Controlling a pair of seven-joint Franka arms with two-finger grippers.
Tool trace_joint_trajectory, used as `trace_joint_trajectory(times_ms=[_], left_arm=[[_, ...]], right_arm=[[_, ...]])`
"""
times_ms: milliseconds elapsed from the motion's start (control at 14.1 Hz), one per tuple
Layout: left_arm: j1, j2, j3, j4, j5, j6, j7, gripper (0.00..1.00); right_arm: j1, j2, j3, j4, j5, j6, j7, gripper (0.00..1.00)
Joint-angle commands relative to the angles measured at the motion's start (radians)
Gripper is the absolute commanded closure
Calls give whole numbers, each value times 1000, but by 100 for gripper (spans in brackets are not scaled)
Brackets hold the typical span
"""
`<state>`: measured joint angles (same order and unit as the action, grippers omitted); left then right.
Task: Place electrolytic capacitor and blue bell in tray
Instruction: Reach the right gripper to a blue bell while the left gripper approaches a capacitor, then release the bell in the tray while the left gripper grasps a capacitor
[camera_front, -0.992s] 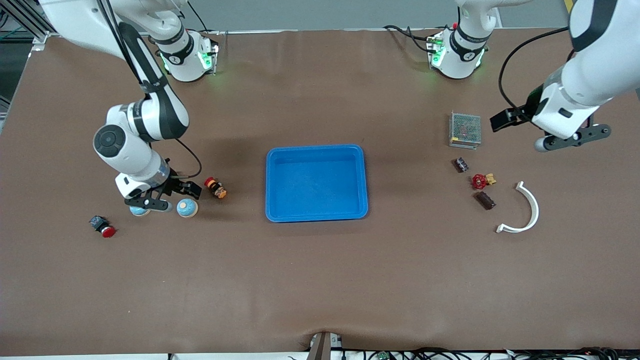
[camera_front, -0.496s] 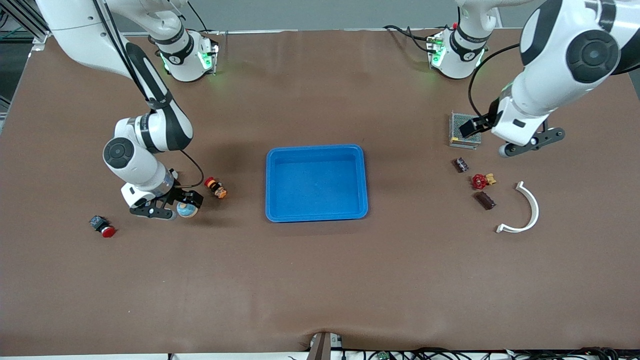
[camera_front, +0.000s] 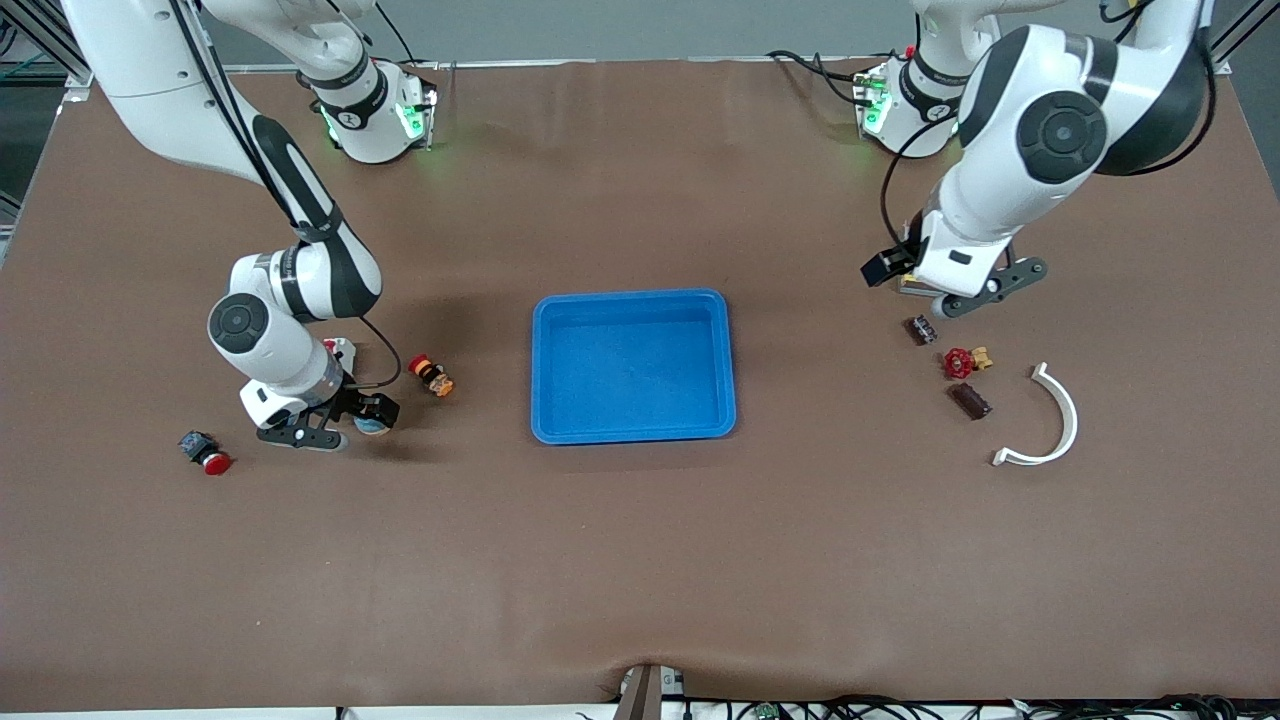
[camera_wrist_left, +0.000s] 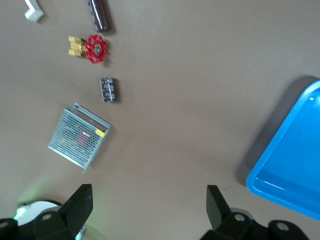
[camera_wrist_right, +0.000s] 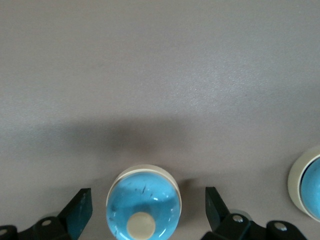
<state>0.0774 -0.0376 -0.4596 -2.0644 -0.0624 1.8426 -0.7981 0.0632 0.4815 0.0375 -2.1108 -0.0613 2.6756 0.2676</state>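
While the tray (camera_front: 633, 366) sits mid-bench, well apart from both work zones, the front view shows the right gripper (camera_front: 318, 428) low at the right arm's end of the bench, directly over a blue bell (camera_front: 373, 424) whose edge peeks out beside the gripper. A red-capped button (camera_front: 431, 375) lies between that spot and the tray, and a red pushbutton (camera_front: 206, 455) lies toward the bench's end edge. The left gripper (camera_front: 975, 289) hangs over the mesh box (camera_front: 908, 286) at the left arm's end; the electrolytic capacitor (camera_front: 921, 329) lies just nearer the front camera than that box, then the red valve (camera_front: 962, 362), a dark cylinder (camera_front: 970, 400) and a white curved piece (camera_front: 1052, 421).

In the left wrist view, the left gripper's fingers (camera_wrist_left: 80, 205) stand wide apart with nothing between them; the capacitor lies out ahead of them, past the mesh box, its long axis running roughly away from the jaws.

In the right wrist view, the bell sits centred between the right gripper's fingers (camera_wrist_right: 80, 209), dome up, gaps on both sides, so the jaws are spread and not touching it. A second bell (camera_wrist_right: 309, 182) shows at the frame's edge.
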Motion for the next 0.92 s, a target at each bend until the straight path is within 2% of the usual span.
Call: trace_joint_trajectory(times_ms=[0,354,496,850], left_arm=[[5,25,-33,-19,-16,35,-79,5],[15,22,-59,-187,-5,202,-127,14],[24,22,-56,-227,1,233,-128,14],[96,53,-57,-312,121,352,-127,16]], right_arm=[[-11,26,8,15,-23,24,-2,0],[-10,51,10,12,-23,43,-2,0],[-10,55,10,12,-23,46,-2,0],[-11,57,10,12,-20,32,16,0]])
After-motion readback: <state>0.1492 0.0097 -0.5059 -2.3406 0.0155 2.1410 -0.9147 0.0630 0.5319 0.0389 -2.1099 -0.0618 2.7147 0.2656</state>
